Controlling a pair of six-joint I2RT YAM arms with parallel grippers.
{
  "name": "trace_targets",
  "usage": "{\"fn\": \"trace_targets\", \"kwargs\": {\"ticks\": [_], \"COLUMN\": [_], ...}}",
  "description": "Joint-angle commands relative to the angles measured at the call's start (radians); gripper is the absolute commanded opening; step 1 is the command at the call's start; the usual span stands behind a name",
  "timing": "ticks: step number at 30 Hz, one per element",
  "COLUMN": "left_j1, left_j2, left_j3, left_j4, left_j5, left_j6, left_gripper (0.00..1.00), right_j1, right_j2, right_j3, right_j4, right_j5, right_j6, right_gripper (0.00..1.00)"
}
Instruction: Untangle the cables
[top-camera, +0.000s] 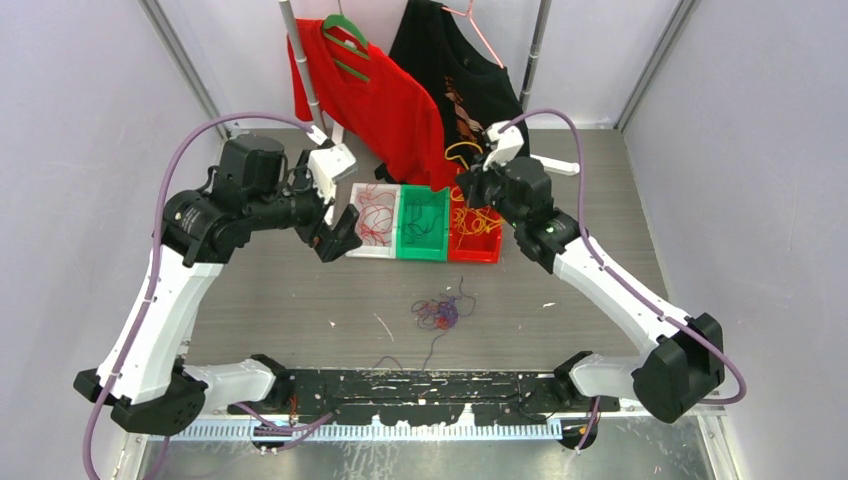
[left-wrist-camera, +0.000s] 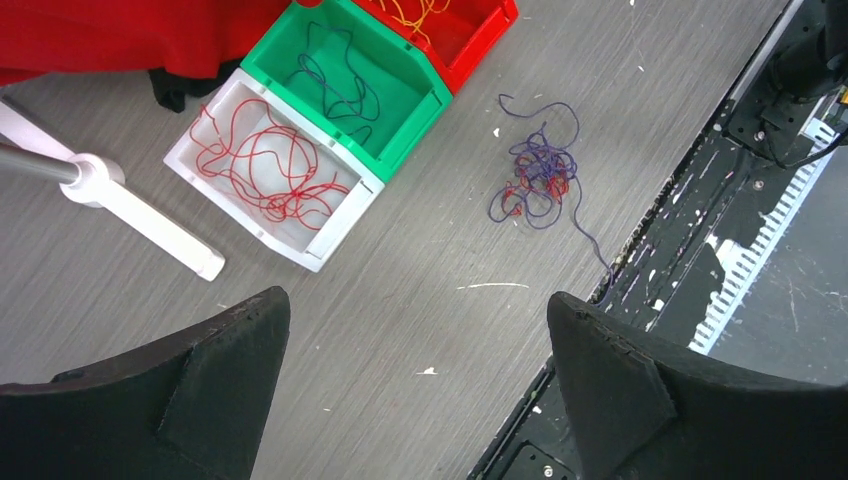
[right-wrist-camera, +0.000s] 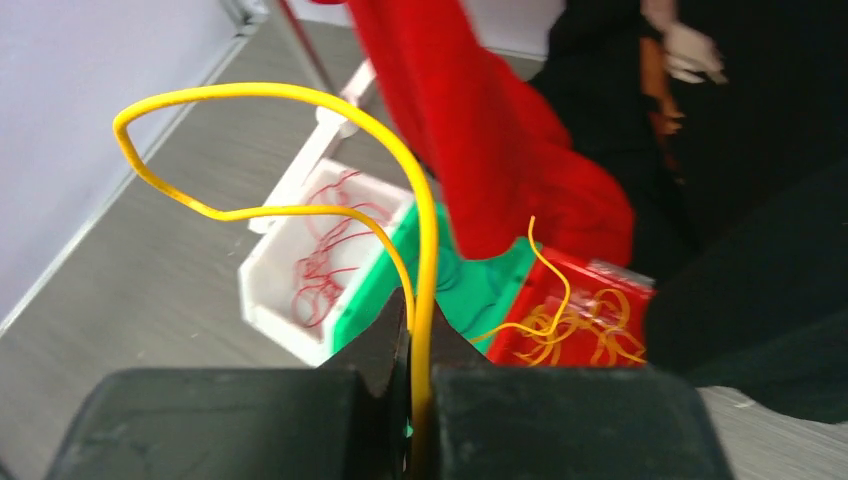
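Observation:
A small tangle of purple-blue and red cables (top-camera: 438, 313) lies on the grey table, also in the left wrist view (left-wrist-camera: 540, 180). Three bins stand in a row behind it. The white bin (top-camera: 356, 232) holds red cables (left-wrist-camera: 270, 170), the green bin (top-camera: 425, 250) holds dark cables (left-wrist-camera: 335, 80), and the red bin (top-camera: 478, 252) holds yellow cables (right-wrist-camera: 575, 320). My right gripper (right-wrist-camera: 418, 310) is shut on a yellow cable (right-wrist-camera: 425, 220) that loops upward, above the green and red bins (top-camera: 470, 185). My left gripper (left-wrist-camera: 418, 310) is open and empty, hovering by the white bin (top-camera: 335, 235).
A red shirt (top-camera: 375, 95) and a black shirt (top-camera: 455, 60) hang on a rack just behind the bins. The rack's white foot (left-wrist-camera: 140, 215) lies left of the white bin. A black rail (top-camera: 420, 385) runs along the table's near edge.

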Motion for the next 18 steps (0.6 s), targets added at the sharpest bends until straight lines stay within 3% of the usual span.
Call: {"fn": "trace_targets", "kwargs": {"ticks": [1, 11, 18], "left_j1": [0.004, 0.005, 0.005], "left_j2": [-0.039, -0.063, -0.073], "left_j3": [-0.003, -0.039, -0.045], "left_j4": [0.017, 0.019, 0.009], "left_j5": [-0.009, -0.013, -0.013], "left_j6": [0.034, 0.060, 0.071], "left_gripper": [0.99, 0.99, 0.99], "right_j1": [-0.059, -0.106, -0.107], "right_j2": [0.023, 0.166, 0.241], "right_j3": [0.066, 0.026, -0.005], "right_j4": [0.027, 0.175, 0.180], "right_j5": [0.030, 0.135, 0.216], "right_j6": [-0.056, -0.051, -0.091], "right_gripper": [0.01, 0.01, 0.01]}}
